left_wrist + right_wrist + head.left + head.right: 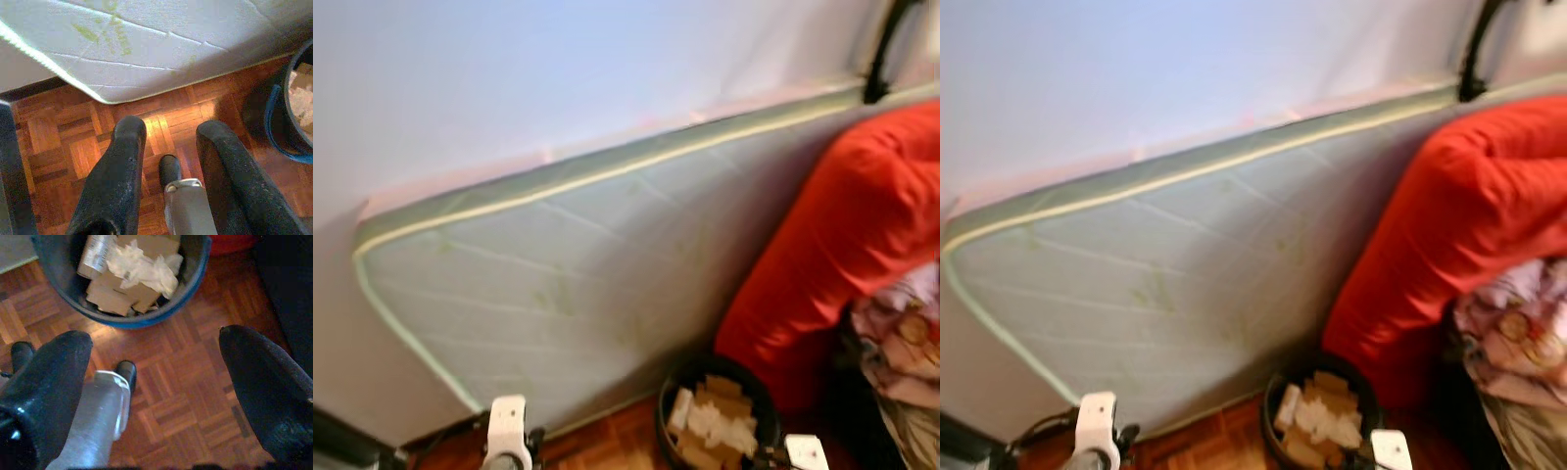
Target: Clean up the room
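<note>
Nearest my cameras: the two wrist views. My left gripper (168, 132) hangs low over the parquet floor (54, 147), black fingers (115, 181) spread apart with nothing between them; floor shows through the gap. My right gripper (156, 382) is also over the parquet, fingers (266, 382) spread wide, holding nothing. Both wrist views catch a silver leg (98, 421) with a dark foot below.

Surface: reddish-brown wood parquet, small square blocks, bare where I can see it.

Room, from the head views (blurred): a pale wall (558, 69) with a grey-green quilted mattress (568, 284) standing on its long edge, leaning against that wall; light piping runs round its rim. Its lower corner sits on the floor just ahead of my left gripper in the left wrist view. A dark baseboard runs along the wall at floor level.

Task's thing: a round dark bin with a blue rim (142, 320), stuffed with cardboard scraps (112, 293) and crumpled white paper (146, 269). It stands on the floor at the foot of the mattress, right of centre, just ahead of my right gripper.

In the way: a big red cushion or beanbag (852, 235) slumps against the mattress, right beside and behind the bin. Right of that, a heap of patterned fabric (901, 343), can't tell what exactly. A dark mass sits at the right edge next to the right gripper. A black curved cable or tube (886, 49) hangs at the upper right on the wall.
</note>
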You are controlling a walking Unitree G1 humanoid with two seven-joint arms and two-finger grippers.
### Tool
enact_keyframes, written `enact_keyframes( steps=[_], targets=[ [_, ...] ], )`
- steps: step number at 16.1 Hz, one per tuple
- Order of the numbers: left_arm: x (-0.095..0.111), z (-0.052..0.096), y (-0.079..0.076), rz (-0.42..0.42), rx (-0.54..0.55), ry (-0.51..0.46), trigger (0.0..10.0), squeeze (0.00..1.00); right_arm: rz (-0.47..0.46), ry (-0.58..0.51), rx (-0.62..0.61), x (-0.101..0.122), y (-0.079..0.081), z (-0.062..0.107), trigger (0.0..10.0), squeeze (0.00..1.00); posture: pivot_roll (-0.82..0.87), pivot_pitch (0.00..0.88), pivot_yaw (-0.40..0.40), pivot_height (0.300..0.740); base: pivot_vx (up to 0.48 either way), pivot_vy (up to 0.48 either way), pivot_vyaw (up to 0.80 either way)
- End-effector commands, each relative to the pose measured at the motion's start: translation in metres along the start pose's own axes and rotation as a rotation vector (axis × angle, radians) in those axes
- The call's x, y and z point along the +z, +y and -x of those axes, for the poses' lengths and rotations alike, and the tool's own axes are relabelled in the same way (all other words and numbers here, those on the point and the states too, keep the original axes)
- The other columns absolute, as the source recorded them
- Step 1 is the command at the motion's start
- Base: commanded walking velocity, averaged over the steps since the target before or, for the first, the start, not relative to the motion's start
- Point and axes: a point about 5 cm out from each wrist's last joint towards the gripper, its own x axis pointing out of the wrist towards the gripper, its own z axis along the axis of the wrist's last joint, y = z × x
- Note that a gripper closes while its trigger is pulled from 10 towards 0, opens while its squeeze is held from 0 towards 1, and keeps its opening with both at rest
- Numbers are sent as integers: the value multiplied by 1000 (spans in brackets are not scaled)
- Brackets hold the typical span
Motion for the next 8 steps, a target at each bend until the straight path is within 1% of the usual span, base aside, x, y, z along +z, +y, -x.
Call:
enact_keyframes(
  steps=[1,2,3,6,8],
  targets=[
    [-4,1,5,-14,12,19,10000,0,-1,5,4,0,3,0,10000,0,-30,0,36,740,0,0,-706],
    [-4,2,8,-22,19,24,10000,0,-3,-2,11,2,9,-2,10000,0,-35,0,39,740,0,0,-706],
    [-4,2,9,-21,28,25,10000,0,-7,-4,13,2,10,-2,10000,0,-31,0,37,740,0,0,-694],
    [-4,2,9,-5,37,19,10000,0,10,1,25,1,12,-2,10000,0,-9,0,29,740,0,0,-700],
    [-5,2,10,-17,40,25,10000,0,-2,-5,12,3,10,-2,10000,0,-6,0,26,740,0,0,-700]
  ],
)
